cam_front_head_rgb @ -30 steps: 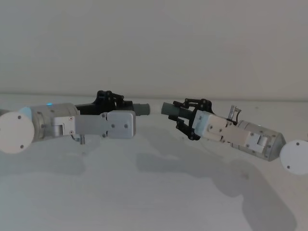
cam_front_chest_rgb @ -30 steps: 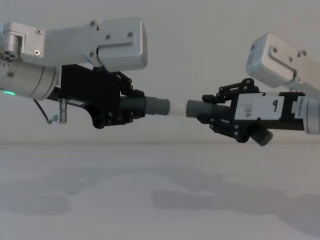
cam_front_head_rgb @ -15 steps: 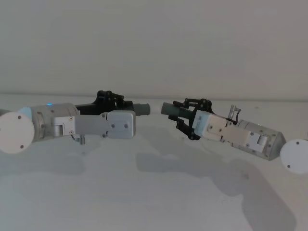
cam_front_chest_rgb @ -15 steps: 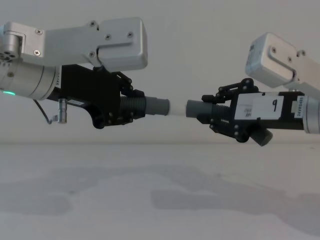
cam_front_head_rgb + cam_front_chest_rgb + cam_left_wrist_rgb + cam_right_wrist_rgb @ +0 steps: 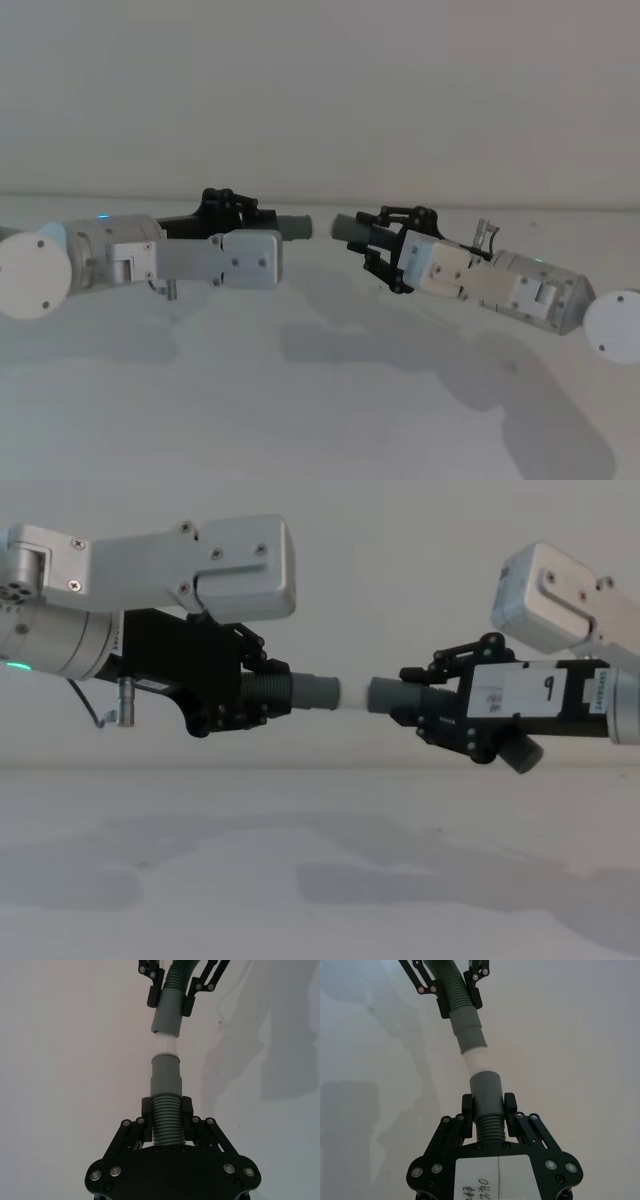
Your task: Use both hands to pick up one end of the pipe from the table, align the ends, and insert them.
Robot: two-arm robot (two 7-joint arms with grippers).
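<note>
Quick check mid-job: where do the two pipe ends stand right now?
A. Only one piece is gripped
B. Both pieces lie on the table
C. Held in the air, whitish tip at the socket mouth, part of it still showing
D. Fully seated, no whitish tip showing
C: the left gripper and right gripper each hold a piece above the table, and the whitish tip still shows at the grey socket.

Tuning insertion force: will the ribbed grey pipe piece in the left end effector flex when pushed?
Probably somewhat: the ribbed grey pipe piece looks corrugated where the left end effector clamps it. Its smooth collar and whitish plug tip look rigid and should push straight.
</note>
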